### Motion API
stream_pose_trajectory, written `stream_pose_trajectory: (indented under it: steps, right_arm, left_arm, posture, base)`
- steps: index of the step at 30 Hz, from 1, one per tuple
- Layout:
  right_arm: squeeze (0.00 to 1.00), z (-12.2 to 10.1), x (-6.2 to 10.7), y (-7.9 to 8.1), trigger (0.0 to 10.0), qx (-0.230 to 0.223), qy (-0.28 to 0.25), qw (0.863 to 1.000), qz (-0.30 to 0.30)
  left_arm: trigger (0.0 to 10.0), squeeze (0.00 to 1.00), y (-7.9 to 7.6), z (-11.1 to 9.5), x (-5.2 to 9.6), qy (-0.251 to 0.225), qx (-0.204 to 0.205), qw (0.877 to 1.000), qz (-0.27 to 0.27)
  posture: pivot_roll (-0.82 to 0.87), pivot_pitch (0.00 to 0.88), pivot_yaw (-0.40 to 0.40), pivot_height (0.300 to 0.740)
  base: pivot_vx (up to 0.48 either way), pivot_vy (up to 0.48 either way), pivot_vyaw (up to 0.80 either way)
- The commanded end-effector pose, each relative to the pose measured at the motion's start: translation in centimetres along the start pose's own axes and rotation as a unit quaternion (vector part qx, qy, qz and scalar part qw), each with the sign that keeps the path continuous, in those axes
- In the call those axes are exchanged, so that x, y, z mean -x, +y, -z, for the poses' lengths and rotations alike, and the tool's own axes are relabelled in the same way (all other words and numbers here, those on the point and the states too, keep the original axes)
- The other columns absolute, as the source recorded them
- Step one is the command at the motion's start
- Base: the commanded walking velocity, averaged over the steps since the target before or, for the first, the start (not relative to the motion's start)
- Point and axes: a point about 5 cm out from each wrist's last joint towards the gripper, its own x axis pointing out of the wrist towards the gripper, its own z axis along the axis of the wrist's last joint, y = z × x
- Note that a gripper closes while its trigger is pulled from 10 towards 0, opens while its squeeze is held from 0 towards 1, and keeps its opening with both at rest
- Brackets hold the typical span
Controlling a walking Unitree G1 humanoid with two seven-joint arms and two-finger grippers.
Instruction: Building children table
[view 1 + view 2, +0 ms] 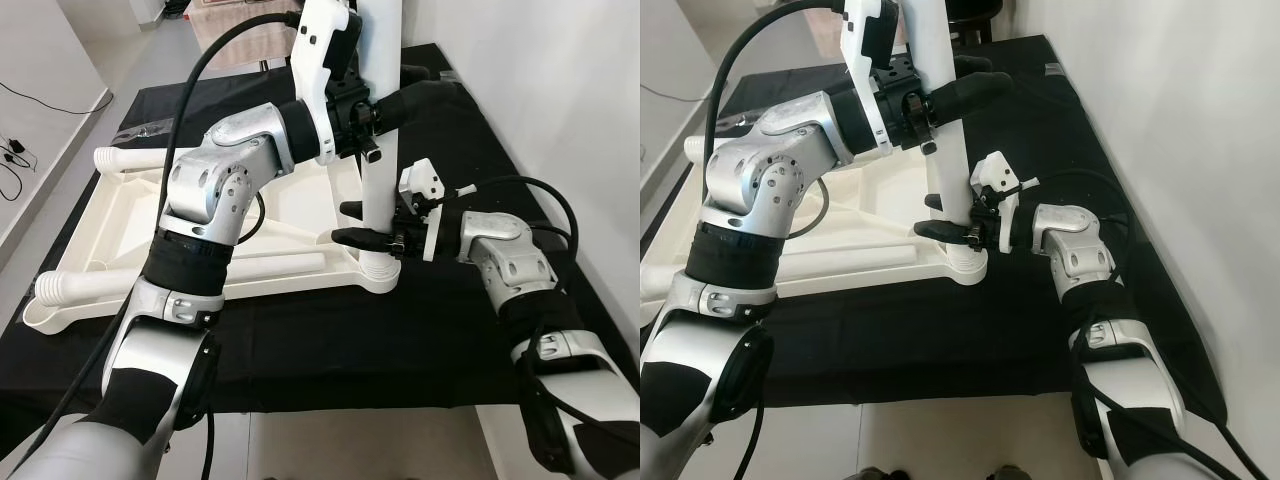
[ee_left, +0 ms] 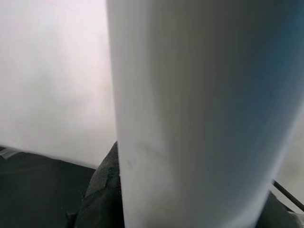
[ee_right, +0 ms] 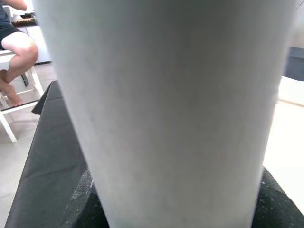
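Note:
A white table top [image 1: 130,230] lies upside down on a black cloth [image 1: 330,350]. One white table leg [image 1: 378,190] stands upright in the socket at the near right corner. My left gripper [image 1: 400,110] is shut on the leg high up, its black fingers wrapped round it. My right gripper [image 1: 352,222] is shut on the same leg low down, just above the socket. Both wrist views show the leg [image 2: 190,118] [image 3: 171,109] very close, pressed between the black fingers [image 2: 102,190].
Two more white legs [image 1: 125,158] [image 1: 55,288] lie at the left corners of the upturned top, one of them along its near rim. A white wall [image 1: 560,90] runs close on the right. A person [image 3: 16,52] sits on a white chair beyond the cloth.

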Motion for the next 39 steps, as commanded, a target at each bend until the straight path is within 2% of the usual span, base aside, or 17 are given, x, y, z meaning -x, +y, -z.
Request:
stream_pose_trajectory:
  steps: [1, 4, 5, 6, 7, 10, 12, 13, 14, 18, 26, 27, 30, 31, 36, 38, 39]
  right_arm:
    - [0.0, 0.8, -1.6, 0.7, 0.0, -0.02, 0.009, 1.0, -0.009]
    - [0.0, 2.2, -1.6, 0.7, 0.0, -0.027, 0.028, 0.999, 0.036]
    - [0.0, 3.1, -1.6, 0.6, 0.0, -0.051, 0.045, 0.994, 0.081]
    - [0.0, 3.8, -1.5, 0.6, 0.0, -0.068, 0.056, 0.99, 0.112]
    - [0.0, 5.2, -1.4, 1.1, 0.0, -0.101, 0.069, 0.974, 0.193]
    - [0.0, 6.7, -1.0, 1.8, 0.0, -0.132, 0.085, 0.946, 0.282]
    - [0.0, 7.5, -0.1, 4.8, 0.0, -0.118, 0.085, 0.914, 0.38]
    - [0.0, 7.5, -0.1, 4.8, 0.0, -0.118, 0.085, 0.914, 0.38]
    - [0.0, 7.2, 0.6, 7.8, 0.0, -0.084, 0.094, 0.897, 0.424]
    - [0.0, 7.2, 0.3, 9.3, 0.0, -0.075, 0.112, 0.899, 0.418]
    - [0.0, 6.7, 0.0, 8.5, 0.0, -0.074, 0.1, 0.891, 0.437]
    - [0.0, 6.3, -0.2, 8.8, 0.0, -0.078, 0.098, 0.889, 0.441]
    - [0.0, 5.6, -0.8, 10.0, 0.0, -0.088, 0.097, 0.892, 0.432]
    - [0.0, 5.4, -0.8, 10.1, 10.0, -0.087, 0.095, 0.894, 0.428]
    - [0.0, 4.7, -0.9, 9.8, 10.0, -0.083, 0.078, 0.9, 0.421]
    - [0.0, 4.0, -1.1, 9.1, 10.0, -0.063, 0.053, 0.916, 0.393]
    - [1.0, 3.3, -0.9, 8.1, 10.0, -0.054, 0.029, 0.926, 0.372]
  left_arm:
    - [10.0, 1.0, -0.9, 0.4, -0.6, -0.001, 0.007, 1.0, 0.016]
    - [10.0, 1.0, 0.0, 0.5, -0.1, 0.003, 0.011, 1.0, -0.027]
    - [10.0, 0.82, 0.2, 0.6, -0.1, 0.004, 0.011, 0.999, -0.03]
    - [10.0, 0.82, 0.3, 0.6, -0.1, 0.005, 0.011, 0.999, -0.031]
    - [10.0, 0.0, 0.7, 0.6, 0.1, 0.005, 0.008, 0.999, -0.045]
    - [10.0, 0.0, 1.1, 0.6, 0.3, 0.005, 0.005, 0.998, -0.064]
    - [10.0, 0.0, 1.5, 0.6, 0.7, 0.006, 0.003, 0.997, -0.079]
    - [10.0, 0.0, 1.5, 0.6, 0.7, 0.006, 0.003, 0.997, -0.079]
    - [10.0, 0.0, 1.7, 0.5, 0.9, 0.007, 0.002, 0.996, -0.088]
    - [10.0, 0.0, 1.8, 0.5, 1.1, 0.01, 0.001, 0.996, -0.093]
    - [10.0, 0.0, 1.6, 0.7, 1.0, 0.012, 0.0, 0.996, -0.091]
    - [0.0, 0.0, 1.6, 0.6, 0.9, 0.008, 0.004, 0.996, -0.086]
    - [0.0, 0.0, 1.3, 0.6, 1.0, 0.007, 0.008, 0.997, -0.073]
    - [0.0, 0.0, 1.2, 0.7, 1.0, 0.008, 0.009, 0.997, -0.07]
    - [0.0, 0.0, 0.8, 1.0, 1.0, 0.01, 0.014, 0.998, -0.061]
    - [0.0, 0.0, 0.7, 1.0, 0.9, 0.009, 0.016, 0.998, -0.058]
    - [0.0, 0.0, 0.6, 1.1, 0.8, 0.009, 0.018, 0.998, -0.055]
  posture:
    - [-0.04, 0.131, 0.058, 0.74]
    - [-0.05, 0.134, 0.044, 0.74]
    - [-0.05, 0.134, 0.037, 0.74]
    - [-0.05, 0.135, 0.034, 0.74]
    - [-0.05, 0.138, 0.028, 0.74]
    - [-0.05, 0.138, 0.028, 0.74]
    - [-0.05, 0.142, 0.029, 0.74]
    - [-0.05, 0.142, 0.029, 0.74]
    - [-0.04, 0.148, 0.035, 0.74]
    - [-0.04, 0.146, 0.039, 0.74]
    - [-0.05, 0.135, 0.058, 0.74]
    - [-0.05, 0.136, 0.061, 0.74]
    - [-0.05, 0.138, 0.065, 0.74]
    - [-0.05, 0.138, 0.067, 0.74]
    - [-0.05, 0.138, 0.066, 0.74]
    - [-0.05, 0.138, 0.064, 0.74]
    - [-0.05, 0.139, 0.064, 0.74]
  base:
    - [0.0, 0.0, 0.0]
    - [0.0, 0.0, 0.0]
    - [0.0, 0.0, 0.0]
    - [0.0, 0.0, 0.0]
    - [0.0, 0.0, 0.0]
    - [0.0, 0.0, 0.0]
    - [0.0, 0.0, 0.0]
    - [0.0, 0.0, 0.0]
    - [0.0, 0.0, 0.0]
    - [0.0, 0.0, 0.0]
    - [0.0, 0.0, 0.0]
    - [0.0, 0.0, 0.0]
    - [0.0, 0.0, 0.0]
    - [0.0, 0.0, 0.0]
    - [0.0, 0.0, 0.0]
    - [0.0, 0.0, 0.0]
    - [0.0, 0.0, 0.0]
